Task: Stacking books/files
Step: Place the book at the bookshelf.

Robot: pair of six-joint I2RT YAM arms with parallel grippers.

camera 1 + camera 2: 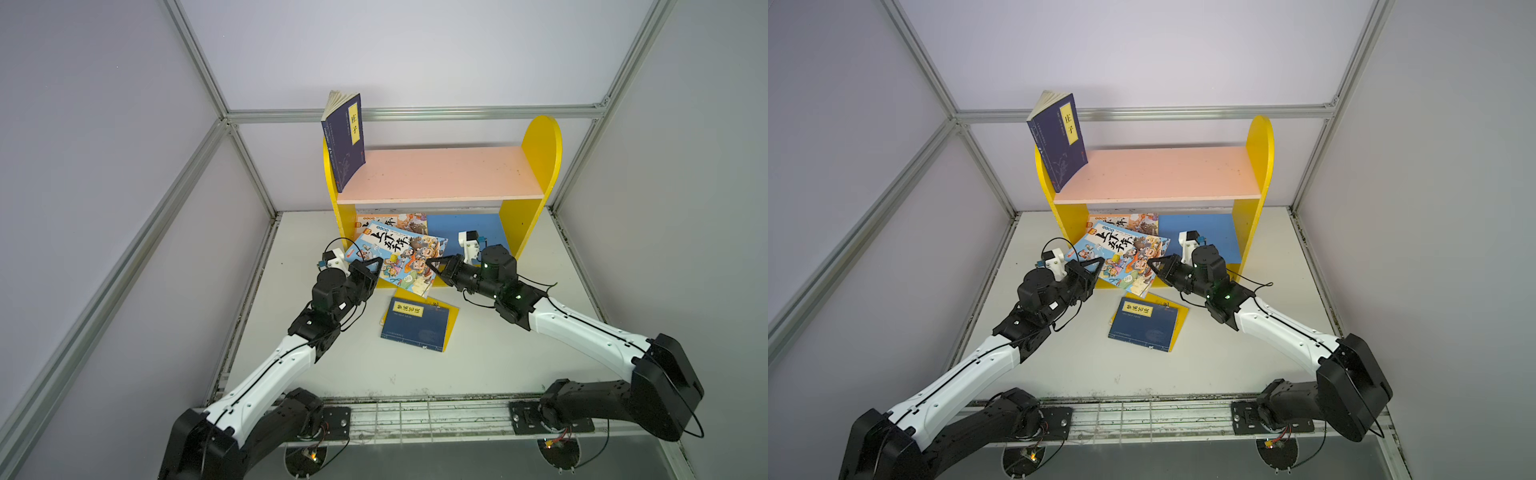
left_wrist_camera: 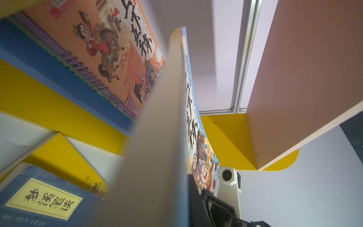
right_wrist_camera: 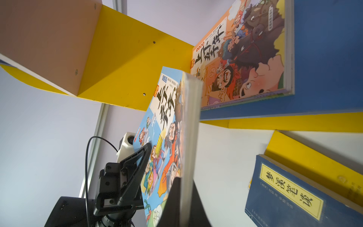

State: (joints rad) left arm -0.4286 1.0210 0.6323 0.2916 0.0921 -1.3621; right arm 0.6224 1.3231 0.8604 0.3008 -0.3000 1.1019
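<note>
Gripping one thin light-blue cartoon-cover book (image 1: 399, 251) at frame centre, left gripper (image 1: 378, 262) and right gripper (image 1: 431, 263) pinch opposite edges. Two navy yellow-strip books: upright navy book (image 1: 345, 143) upper left, flat navy book (image 1: 415, 326) below centre.

two navy books: the upright navy book (image 1: 344, 141) at eleven o'clock, the flat navy book (image 1: 415, 326) at six o'clock. one yellow book (image 1: 453, 320). two cartoon covers show: light blue book (image 1: 399, 259), orange book (image 1: 411, 220); the thin spines under it i cannot count. one bookshelf (image 1: 540, 145).
</note>
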